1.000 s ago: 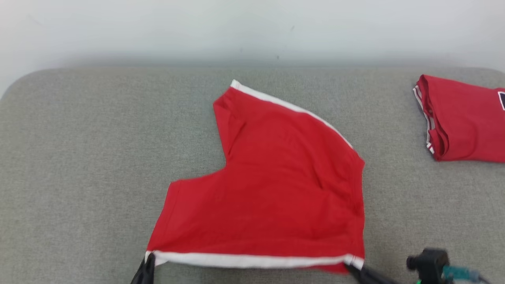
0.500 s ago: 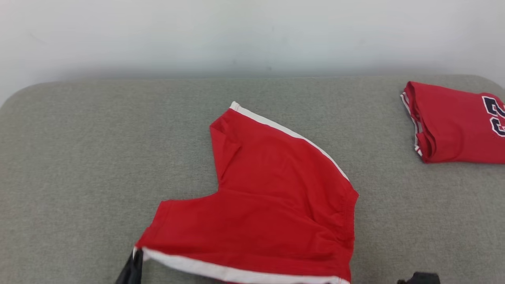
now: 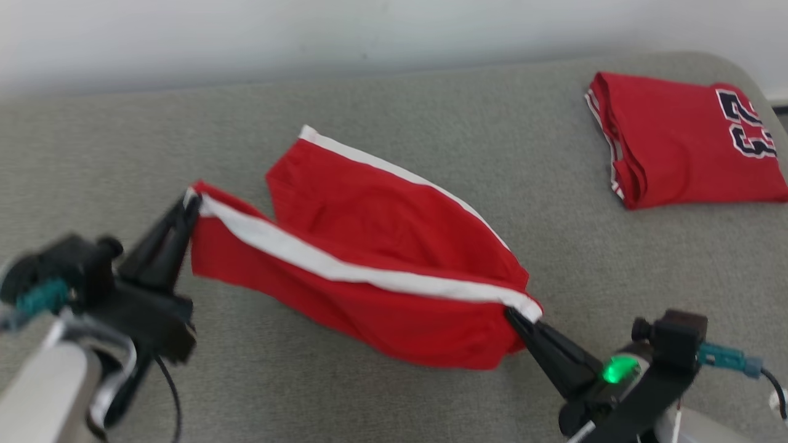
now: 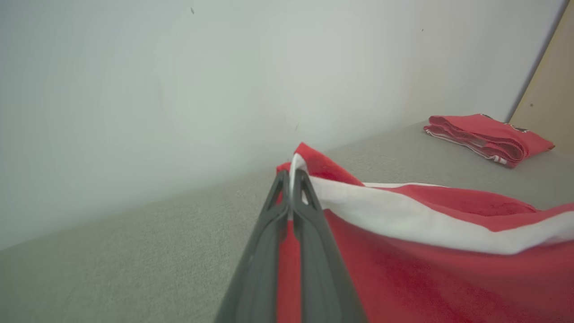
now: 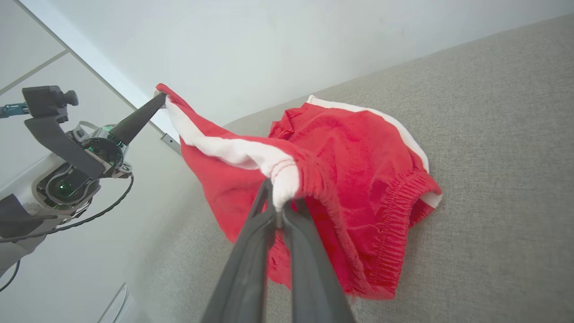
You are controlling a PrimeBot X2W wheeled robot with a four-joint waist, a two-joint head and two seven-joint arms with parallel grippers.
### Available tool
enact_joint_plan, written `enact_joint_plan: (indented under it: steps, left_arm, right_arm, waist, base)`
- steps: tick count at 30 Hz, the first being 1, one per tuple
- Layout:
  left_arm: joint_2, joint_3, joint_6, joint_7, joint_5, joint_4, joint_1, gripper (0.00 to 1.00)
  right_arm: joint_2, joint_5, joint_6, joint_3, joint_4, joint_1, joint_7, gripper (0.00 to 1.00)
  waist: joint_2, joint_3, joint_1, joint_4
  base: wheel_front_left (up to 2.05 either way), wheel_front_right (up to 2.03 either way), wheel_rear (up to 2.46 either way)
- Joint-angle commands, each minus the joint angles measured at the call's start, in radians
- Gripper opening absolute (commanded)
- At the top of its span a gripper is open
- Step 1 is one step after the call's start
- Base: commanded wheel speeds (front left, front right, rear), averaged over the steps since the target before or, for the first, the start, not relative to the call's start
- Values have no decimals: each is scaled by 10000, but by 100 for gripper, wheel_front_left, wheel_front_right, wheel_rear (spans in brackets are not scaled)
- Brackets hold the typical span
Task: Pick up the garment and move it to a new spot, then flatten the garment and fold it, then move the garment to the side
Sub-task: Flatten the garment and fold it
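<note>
Your left gripper [image 3: 189,208] and right gripper [image 3: 516,317] are each clamped on one end of the white band of the red shorts [image 3: 381,246], raised over the middle of the padded worktop [image 3: 615,277], the rest lying on it. Risk: overtighten and a thin pinch may slip; drag the lower cloth and it bunches before flattening.

Spread well apart, the left tool [image 3: 192,200] and right tool [image 3: 514,315] each pinch tight on a garment [image 3: 381,227] corner.
</note>
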Motion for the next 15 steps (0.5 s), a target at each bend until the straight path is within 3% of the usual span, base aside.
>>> enact_joint_plan:
  steps: [1, 7, 15]
  left_arm:
    - [325, -279, 2, 227, -199, 298, -789, 0]
    - [984, -1392, 5, 1035, -604, 1590, -3005, 0]
    - [1169, -2874, 4, 1398, -879, 3359, -5288, 0]
  right_arm:
    - [259, 46, -29, -73, 139, -412, -10, 0]
    - [939, -52, -29, 17, 841, -1521, -9, 0]
    - [1582, -273, -29, -60, 1349, -2441, -10, 0]
  waist:
    - [-1, 868, -1, -770]
    - [-1, 1667, -1, -1393]
    - [-1, 2434, -1, -1867]
  base:
    - [0, 0, 0]
    - [0, 0, 0]
    - [0, 0, 0]
